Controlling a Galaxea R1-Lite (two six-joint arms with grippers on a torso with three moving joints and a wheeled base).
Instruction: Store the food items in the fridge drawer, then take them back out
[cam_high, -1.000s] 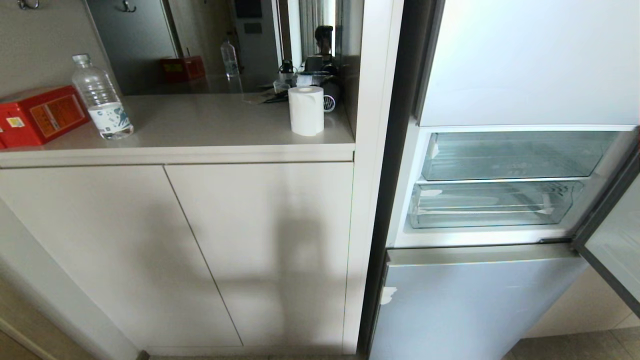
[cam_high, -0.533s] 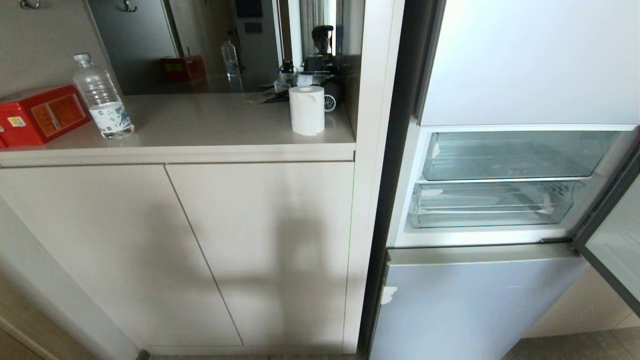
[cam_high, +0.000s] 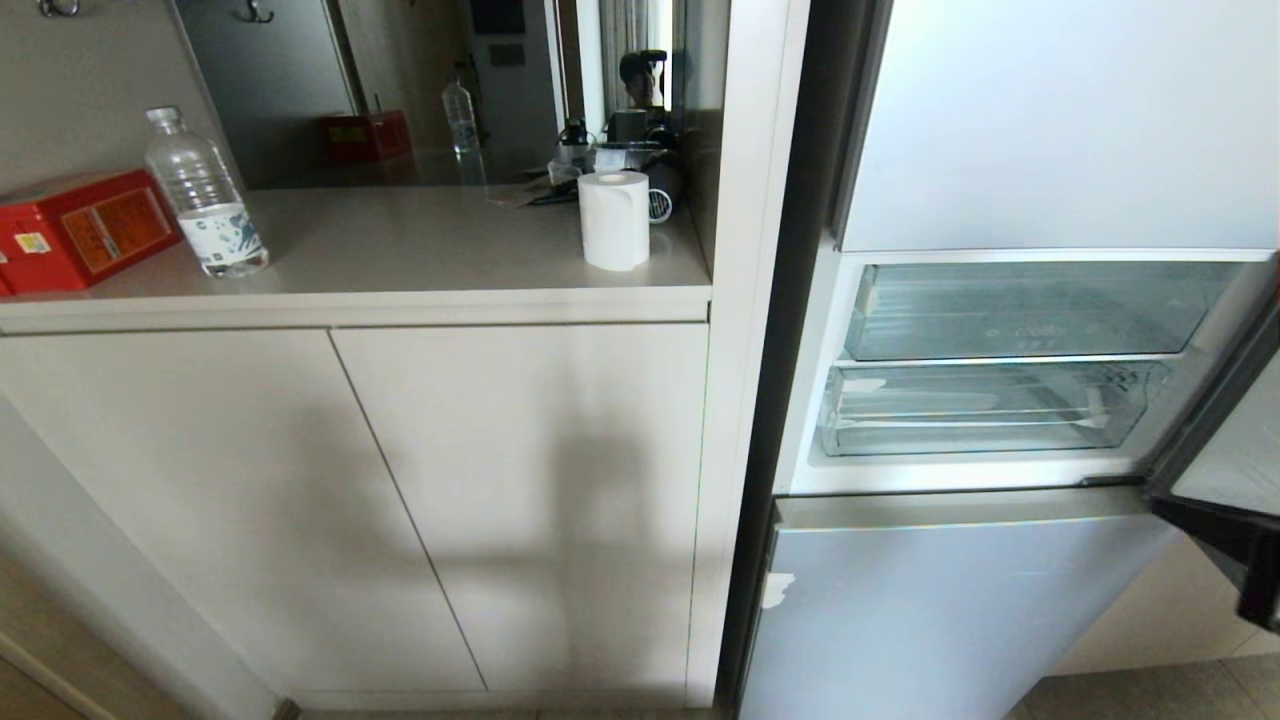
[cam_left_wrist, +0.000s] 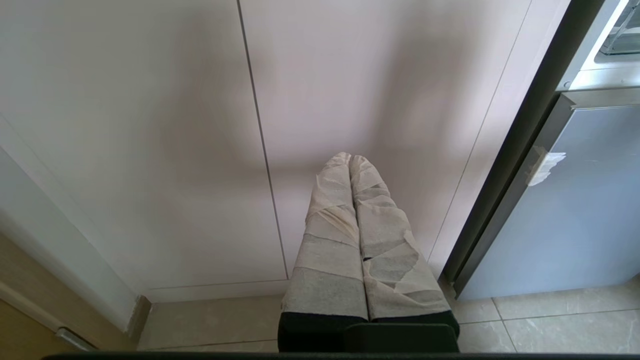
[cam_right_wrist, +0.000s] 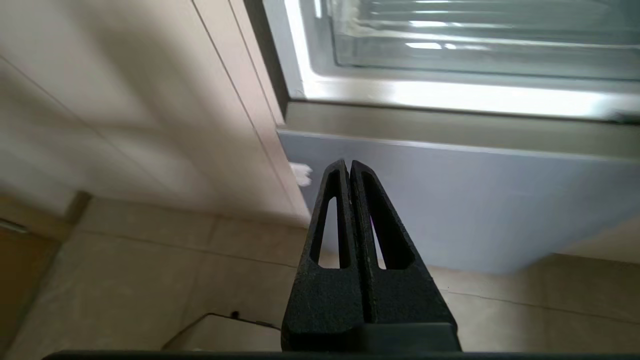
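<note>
The fridge stands at the right with its middle compartment open. Two clear bins sit inside it, and the lower, ribbed one with white tape scraps is the fridge drawer, pushed in. No food items are in view. My right gripper is shut and empty, low in front of the pale-blue lower door panel, under the open compartment. A dark part of my right arm shows at the head view's lower right edge. My left gripper, with tape-wrapped fingers, is shut and empty, near the floor facing the beige cabinet doors.
Left of the fridge is a counter with a water bottle, a red box and a paper roll. The open fridge door juts out at the right edge. A tiled floor lies below.
A dark part of my right arm has come into the head view at the lower right edge. The fridge, the drawer and the counter things stay where they were.
</note>
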